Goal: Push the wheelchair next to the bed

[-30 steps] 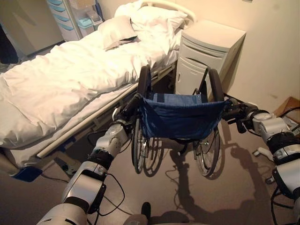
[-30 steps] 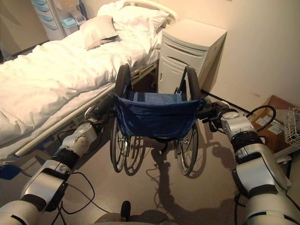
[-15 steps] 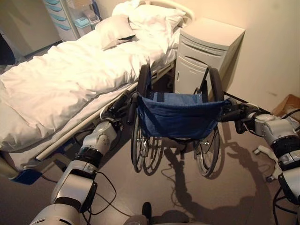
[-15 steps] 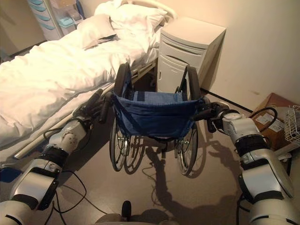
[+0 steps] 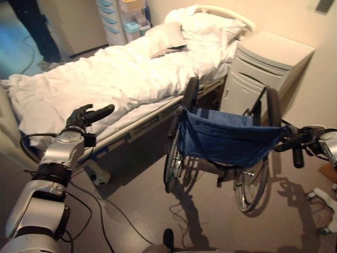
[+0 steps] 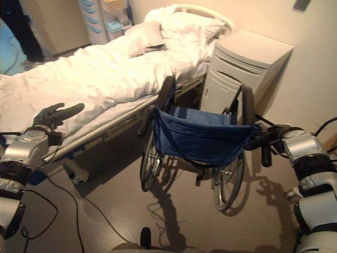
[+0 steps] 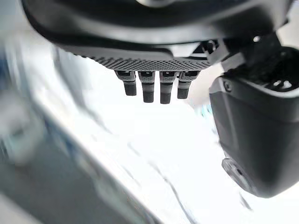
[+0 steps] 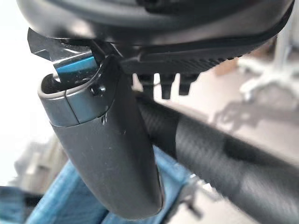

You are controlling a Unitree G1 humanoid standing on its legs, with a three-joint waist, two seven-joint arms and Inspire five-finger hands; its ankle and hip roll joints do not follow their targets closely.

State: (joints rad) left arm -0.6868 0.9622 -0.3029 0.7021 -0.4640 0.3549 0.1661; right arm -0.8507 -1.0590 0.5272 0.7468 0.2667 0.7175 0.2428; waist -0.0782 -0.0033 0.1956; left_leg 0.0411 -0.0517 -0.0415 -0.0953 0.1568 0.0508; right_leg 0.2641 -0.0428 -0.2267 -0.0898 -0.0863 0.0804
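The right hand [image 6: 275,138] is open beside the wheelchair's [image 6: 197,138] right handle [image 8: 210,149]. The left hand [image 5: 84,117] hangs free at nine o'clock, fingers straight and empty, over the bed [image 5: 105,79] edge. The wheelchair stands just beside the bed, cabinet [image 5: 263,68] at twelve o'clock. Pushed from one handle alone, it could swivel into the bed frame or cabinet.
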